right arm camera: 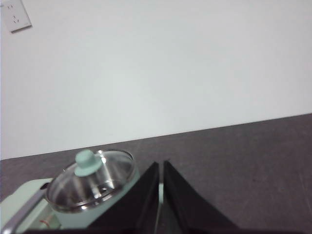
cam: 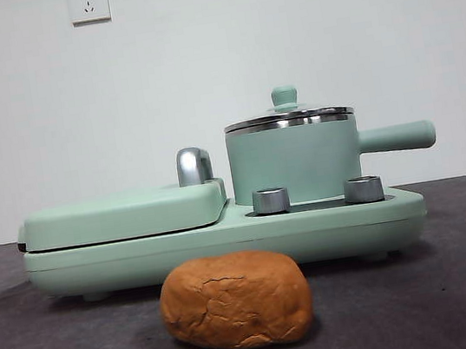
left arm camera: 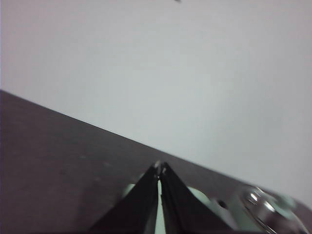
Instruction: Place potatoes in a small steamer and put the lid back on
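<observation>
The potato [cam: 235,301], an orange-brown cracked lump, lies on the dark table in front of the mint-green cooker in the front view. The small steamer [cam: 295,163] stands on the cooker's right side, its straight handle [cam: 396,138] pointing right. The glass lid [cam: 288,117] with a mint-green knob sits on it; the lid also shows in the right wrist view [right arm camera: 90,178]. My right gripper [right arm camera: 160,165] is shut and empty, raised beside the steamer. My left gripper [left arm camera: 159,168] is shut and empty, raised above the cooker. Neither arm shows in the front view.
The mint-green cooker base [cam: 225,241] carries a flat hinged griddle cover [cam: 123,215] with a chrome handle [cam: 192,166] on the left and two steel dials [cam: 270,200] in front of the steamer. A white wall with sockets [cam: 88,3] stands behind.
</observation>
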{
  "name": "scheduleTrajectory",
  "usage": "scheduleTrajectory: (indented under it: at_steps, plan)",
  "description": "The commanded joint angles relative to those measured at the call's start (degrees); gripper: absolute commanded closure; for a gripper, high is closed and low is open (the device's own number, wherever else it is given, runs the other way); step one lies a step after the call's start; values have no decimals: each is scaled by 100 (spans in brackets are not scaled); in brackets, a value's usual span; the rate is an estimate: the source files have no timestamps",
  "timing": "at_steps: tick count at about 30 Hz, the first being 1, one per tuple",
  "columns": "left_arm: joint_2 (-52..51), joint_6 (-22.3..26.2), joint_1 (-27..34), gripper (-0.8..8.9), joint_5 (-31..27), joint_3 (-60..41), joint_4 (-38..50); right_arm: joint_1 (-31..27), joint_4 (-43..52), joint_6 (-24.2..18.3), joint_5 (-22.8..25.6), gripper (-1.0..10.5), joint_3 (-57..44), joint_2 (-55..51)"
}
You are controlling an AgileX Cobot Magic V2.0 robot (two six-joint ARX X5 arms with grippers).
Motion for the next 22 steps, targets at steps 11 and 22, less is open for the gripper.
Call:
scheduleTrajectory:
  at_steps: [11, 22]
  plan:
    - [2723, 2524, -11, 805, 2498, 2295, -481, 22, -306, -1950, -1768, 935, 1478, 2409]
    - [4074, 5180, -667, 805, 2697, 3405, -1764, 308, -1231, -3595, -1530, 935, 2326, 3362]
